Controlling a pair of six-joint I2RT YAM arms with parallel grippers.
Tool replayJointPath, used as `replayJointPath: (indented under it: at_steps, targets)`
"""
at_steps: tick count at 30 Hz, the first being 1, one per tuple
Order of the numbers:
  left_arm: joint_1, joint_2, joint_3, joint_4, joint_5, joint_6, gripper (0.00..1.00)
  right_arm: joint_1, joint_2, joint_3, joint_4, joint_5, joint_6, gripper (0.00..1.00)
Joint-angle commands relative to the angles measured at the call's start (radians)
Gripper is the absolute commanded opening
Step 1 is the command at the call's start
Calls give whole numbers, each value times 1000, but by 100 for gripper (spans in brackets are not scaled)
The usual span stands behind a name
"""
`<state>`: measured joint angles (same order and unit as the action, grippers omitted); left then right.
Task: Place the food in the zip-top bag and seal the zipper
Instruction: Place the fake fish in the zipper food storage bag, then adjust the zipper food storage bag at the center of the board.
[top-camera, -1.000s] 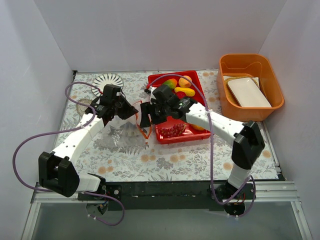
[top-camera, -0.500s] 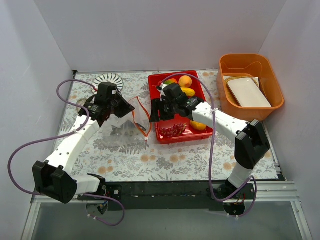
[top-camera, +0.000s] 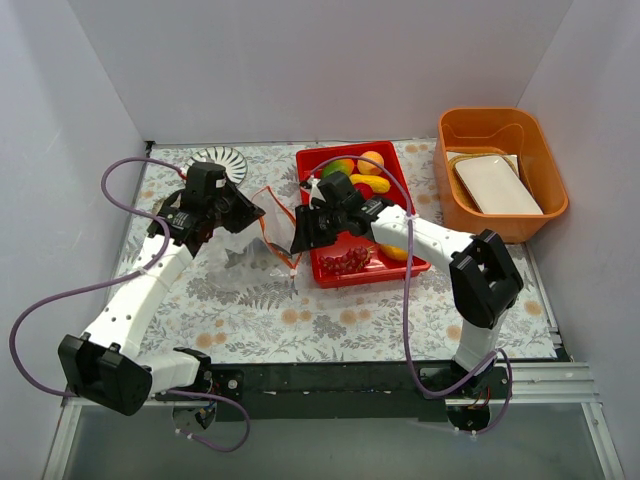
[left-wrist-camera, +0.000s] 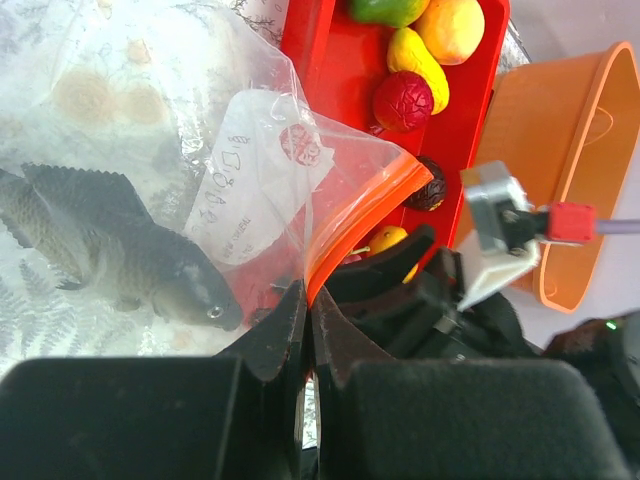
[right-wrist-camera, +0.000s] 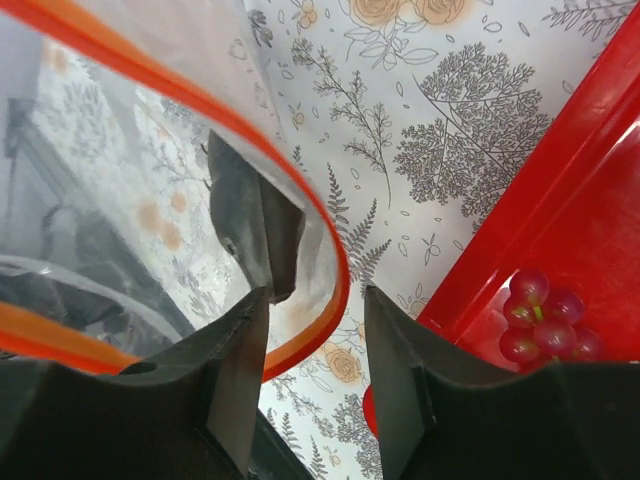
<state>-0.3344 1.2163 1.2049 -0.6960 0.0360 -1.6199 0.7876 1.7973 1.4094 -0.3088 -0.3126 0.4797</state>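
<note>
The clear zip-top bag (top-camera: 250, 250) lies left of the red tray (top-camera: 403, 262), its mouth lifted. A silver fish (left-wrist-camera: 130, 250) lies inside it. My left gripper (left-wrist-camera: 308, 300) is shut on the orange-red zipper (left-wrist-camera: 360, 215), at the bag's mouth (top-camera: 245, 213). My right gripper (right-wrist-camera: 315, 310) is open and straddles the zipper strip (right-wrist-camera: 330, 250) at the tray-side end of the mouth (top-camera: 303, 228). In the tray lie a mango (top-camera: 341, 166), an orange (top-camera: 371, 161), a yellow fruit (left-wrist-camera: 420, 60), a red apple (left-wrist-camera: 403, 100), a dark plum (left-wrist-camera: 430, 185) and red grapes (right-wrist-camera: 540, 315).
An orange bin (top-camera: 545, 215) holding a white dish stands at the back right. A round patterned plate (top-camera: 218, 160) sits at the back left. White walls close in three sides. Purple cables loop off both arms.
My right gripper sank slightly at the bag's mouth, its jaws narrowing. My left gripper drew the zipper edge up and back to the left.
</note>
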Motion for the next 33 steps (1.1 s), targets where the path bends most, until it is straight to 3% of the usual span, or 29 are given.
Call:
replayJointPath:
  at_steps: [1,4,9,13,15,17,19,28,33]
  targets:
    - [11,-40,15,1,-8,3,0,-4,27,36,65,-77,2,33]
    - [17,-41,18,-8,-24,12,0,-5,11,45,83,-88,3,2]
    - [87,-34,131,-129,-149,113,0,18,-33,152,65,-137,-58,1]
    - [188,-67,200,-198,-247,178,0,58,14,351,-5,-256,-105,1]
    - [227,-83,223,-229,-277,193,0,88,78,445,-131,-246,-151,1]
    - [239,-106,272,-255,-345,198,0,129,105,509,-188,-115,-197,1]
    - [241,-123,298,-251,-381,221,0,157,88,470,-153,-8,-219,1]
    - [242,-121,369,-275,-312,244,0,156,134,379,-15,-112,-110,1]
    - [242,-87,221,-232,-161,267,0,122,155,290,46,-128,-20,1]
